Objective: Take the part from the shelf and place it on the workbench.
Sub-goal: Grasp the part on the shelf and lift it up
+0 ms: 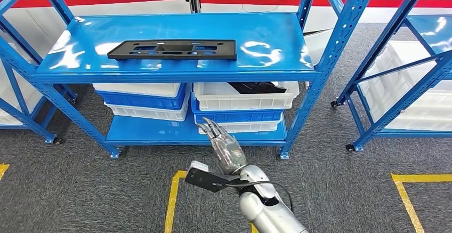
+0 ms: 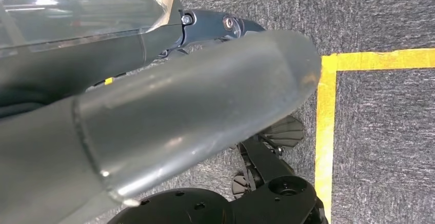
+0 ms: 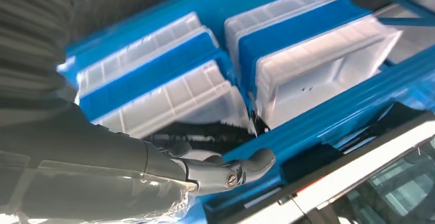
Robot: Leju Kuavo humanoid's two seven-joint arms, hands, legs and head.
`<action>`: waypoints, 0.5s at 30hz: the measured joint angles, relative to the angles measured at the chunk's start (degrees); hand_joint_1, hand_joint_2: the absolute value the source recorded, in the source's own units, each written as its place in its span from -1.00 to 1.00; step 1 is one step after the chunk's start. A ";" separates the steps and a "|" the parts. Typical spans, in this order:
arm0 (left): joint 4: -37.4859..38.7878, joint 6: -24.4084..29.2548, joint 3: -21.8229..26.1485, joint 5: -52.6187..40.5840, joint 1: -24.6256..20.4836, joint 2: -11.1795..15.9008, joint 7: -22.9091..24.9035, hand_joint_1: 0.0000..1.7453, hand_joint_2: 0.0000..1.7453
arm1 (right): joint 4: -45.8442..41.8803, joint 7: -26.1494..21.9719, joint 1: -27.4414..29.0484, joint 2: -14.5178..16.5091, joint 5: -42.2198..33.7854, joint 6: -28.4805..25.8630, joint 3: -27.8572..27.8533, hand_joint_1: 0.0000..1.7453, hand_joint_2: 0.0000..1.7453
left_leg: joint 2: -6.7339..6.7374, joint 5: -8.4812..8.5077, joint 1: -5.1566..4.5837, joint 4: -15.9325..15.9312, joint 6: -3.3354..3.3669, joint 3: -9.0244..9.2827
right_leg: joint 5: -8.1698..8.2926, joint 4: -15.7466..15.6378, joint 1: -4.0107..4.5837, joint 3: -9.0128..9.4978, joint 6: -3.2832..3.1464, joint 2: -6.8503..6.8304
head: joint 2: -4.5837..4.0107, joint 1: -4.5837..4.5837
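Observation:
The part (image 1: 173, 49) is a long flat black plate with cut-outs. It lies on the top board of the blue shelf (image 1: 272, 33), left of centre. My right hand (image 1: 225, 143) is raised in front of the shelf's lower level, well below and to the right of the part. Its fingers are stretched out toward the bins and hold nothing. In the right wrist view the right hand (image 3: 118, 157) points its fingers (image 3: 246, 166) at the stacked bins. My left hand (image 2: 169, 121) hangs over the carpet, its thick thumb stretched out with nothing in it.
White and blue bins (image 1: 144, 101) are stacked on the lower shelf. One white bin (image 1: 245, 95) holds a dark item (image 1: 257, 87). A second blue rack (image 1: 405, 78) with white bins stands at the right. Yellow tape lines (image 1: 171, 201) mark the grey carpet.

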 joint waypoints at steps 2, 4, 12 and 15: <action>0.00 0.01 0.28 0.12 -0.01 0.00 0.06 -1.00 -1.00 | -0.57 1.93 -0.14 0.02 3.46 -1.57 1.75 -1.00 1.00 | -0.04 0.03 -0.10 -0.09 0.41 -0.15 | 0.16 -0.23 0.01 0.08 0.27 -0.16 | 0.00 -0.01; 0.02 0.03 0.36 0.36 -0.07 -0.13 0.14 -1.00 -1.00 | -1.36 3.88 -0.35 0.00 6.87 -3.20 3.28 -1.00 1.00 | -0.10 0.74 0.19 -1.47 1.01 0.40 | 0.01 -0.04 0.25 -0.11 0.58 0.17 | 0.00 0.09; 0.07 0.03 1.00 0.99 -0.58 -0.66 0.50 -1.00 -1.00 | -3.50 11.74 0.01 -1.83 20.02 -10.10 8.61 -1.00 1.00 | -1.54 0.88 0.92 -2.76 0.90 1.54 | -0.91 9.84 -0.93 -6.84 2.70 2.40 | 0.00 0.54; 0.07 0.16 1.67 1.27 -0.57 -0.64 0.59 -1.00 -1.00 | -5.48 14.54 -0.16 -2.44 24.49 -12.98 10.53 -1.00 1.00 | -1.72 -0.52 0.97 -1.56 -0.82 1.65 | 1.51 1.64 -1.24 -3.06 3.21 1.66 | 0.00 0.79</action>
